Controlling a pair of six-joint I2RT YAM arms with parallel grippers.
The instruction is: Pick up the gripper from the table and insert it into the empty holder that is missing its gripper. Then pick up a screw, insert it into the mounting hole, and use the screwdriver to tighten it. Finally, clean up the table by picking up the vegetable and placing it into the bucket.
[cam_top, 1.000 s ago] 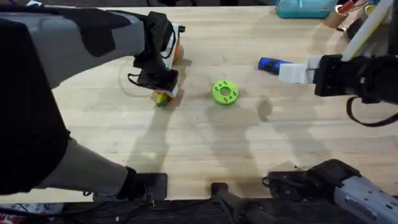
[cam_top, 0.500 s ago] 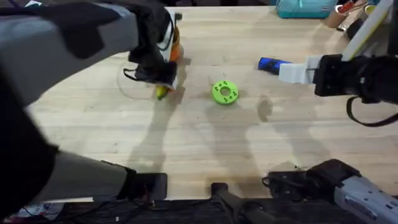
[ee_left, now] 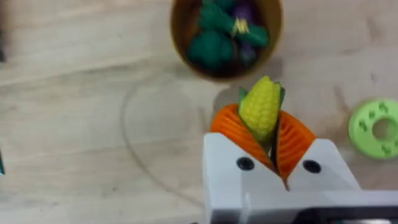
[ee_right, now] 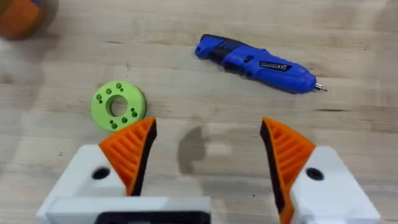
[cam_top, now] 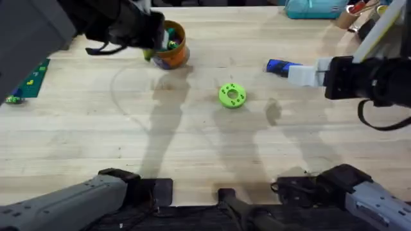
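- My left hand [ee_left: 268, 140] was clamped on the small yellow toy vegetable with green leaves [ee_left: 260, 111], which stuck up from between the orange ribbed pads [ee_left: 234, 129].
- I held it in the air so it could go into the small round orange bucket [cam_top: 170, 45], not lie on the pale wooden bench [cam_top: 205, 154].
- In the left wrist view the vegetable was near the bucket's rim but not over the opening, so I judged it needed a bit more reach before I could let go.
- The bucket had green and purple toy food [ee_left: 225, 31] in it, with room on top.
- My right hand [ee_right: 208, 149] hung over the bench with its pads wide apart and nothing in them.
- The fat bright-blue screwdriver [ee_right: 256, 62] lay flat on the bench beyond that hand.
- A round green disc with holes [cam_top: 232, 95] lay flat too, well apart from the bucket.
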